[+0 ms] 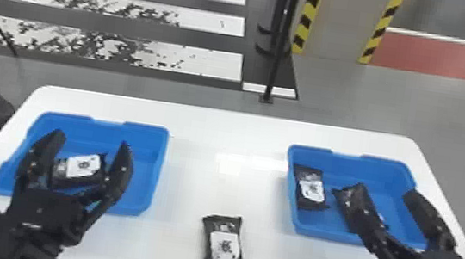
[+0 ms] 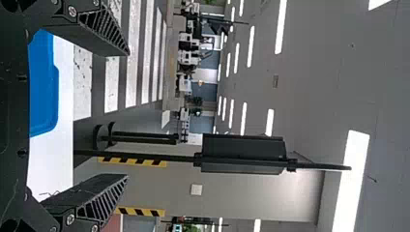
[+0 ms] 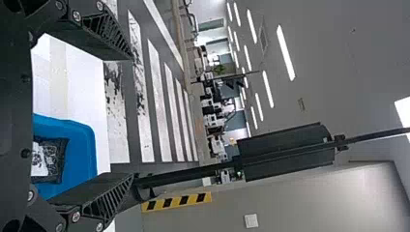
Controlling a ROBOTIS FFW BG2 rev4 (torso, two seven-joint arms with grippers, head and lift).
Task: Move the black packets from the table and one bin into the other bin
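Loose packet (image 1: pixel 224 245) on a white table (image 1: pixel 172 240), between the left bin (image 1: pixel 153 163) and the right bin (image 1: pixel 374 168).

Both bins are blue and set well apart, one before each arm, probably so each arm can work its own side. The left gripper (image 1: pixel 91 140) is spread wide and empty, its fingers framing the left-bin packet (image 1: pixel 81 168). The right gripper (image 1: pixel 385 192) is also wide and empty. Its bin holds a wall-side packet (image 1: pixel 311 190) and a half-hidden packet (image 1: pixel 343 196), partly behind one finger. Such wide fingers likely leave room to straddle a packet before closing. The loose one seems reachable from either side; which bin should receive everything is unclear.
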